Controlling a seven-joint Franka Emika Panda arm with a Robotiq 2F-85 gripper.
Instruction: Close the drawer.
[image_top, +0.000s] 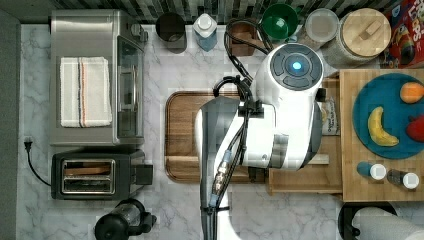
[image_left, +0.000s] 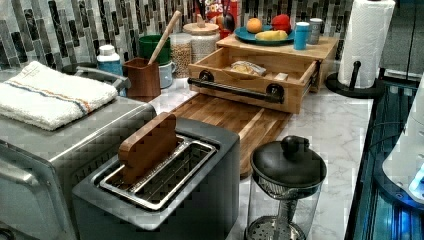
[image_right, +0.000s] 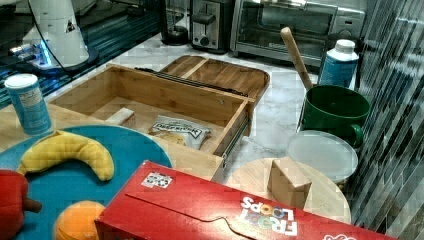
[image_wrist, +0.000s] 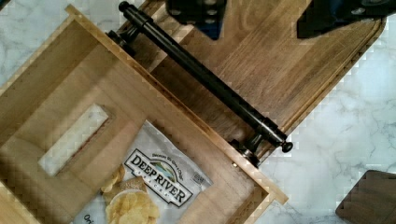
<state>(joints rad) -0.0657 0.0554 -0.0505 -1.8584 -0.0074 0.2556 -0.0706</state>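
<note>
Reading "Deep River": chip bag (image_wrist: 152, 184), drawer (image_wrist: 56, 79)

A white arm (image_top: 280, 125) with grey joints is seen, a blue light glowing on top, black cables (image_top: 235, 145) strapped alongside.

The white arm (image_top: 260, 125) reaches in from the lower edge of the top view, bends and ends in a round wrist joint with a blue light, pointing straight down. In the wrist view, the claw (image_wrist: 261, 16) hangs with its two dark fingers (image_wrist: 198, 11) spread well apart, gripping nothing.
</note>
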